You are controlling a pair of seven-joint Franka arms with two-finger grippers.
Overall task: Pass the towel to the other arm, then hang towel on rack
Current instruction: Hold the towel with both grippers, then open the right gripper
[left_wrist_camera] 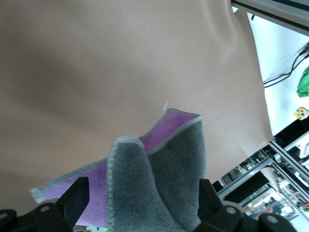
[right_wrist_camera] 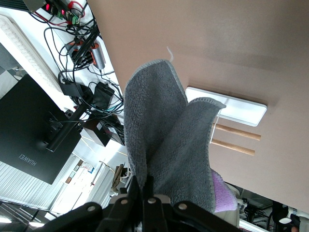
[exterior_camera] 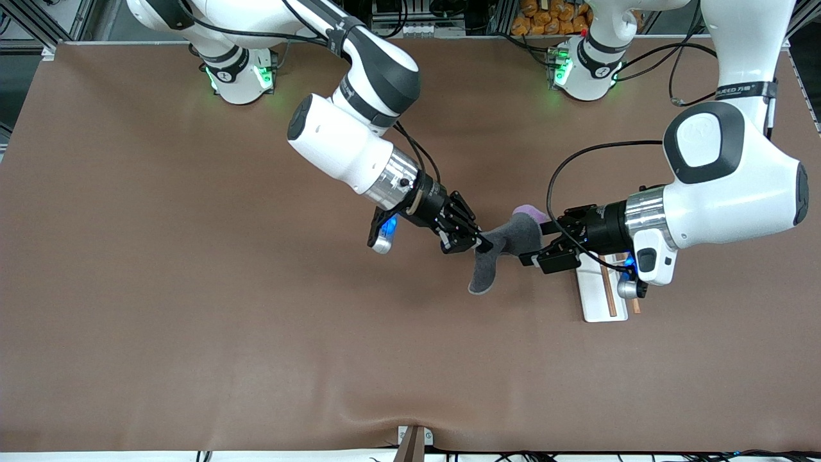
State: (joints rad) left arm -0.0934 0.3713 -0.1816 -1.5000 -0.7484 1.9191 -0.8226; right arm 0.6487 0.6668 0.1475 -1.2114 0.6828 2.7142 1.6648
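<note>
Robotics laboratory: two robot arms [exterior_camera: 359, 128] bolted at the worktop's [exterior_camera: 160, 269] top edge, aluminium framing [exterior_camera: 25, 25], loose cables [right_wrist_camera: 79, 43], a monitor [right_wrist_camera: 29, 130] alongside.

The table [exterior_camera: 192, 289] is covered by a plain brown mat, slightly rippled at the edge nearest the front camera. A rack [exterior_camera: 600, 295] with a flat white base and thin wooden rods is seen lying directly on it, toward the left arm's end.
</note>
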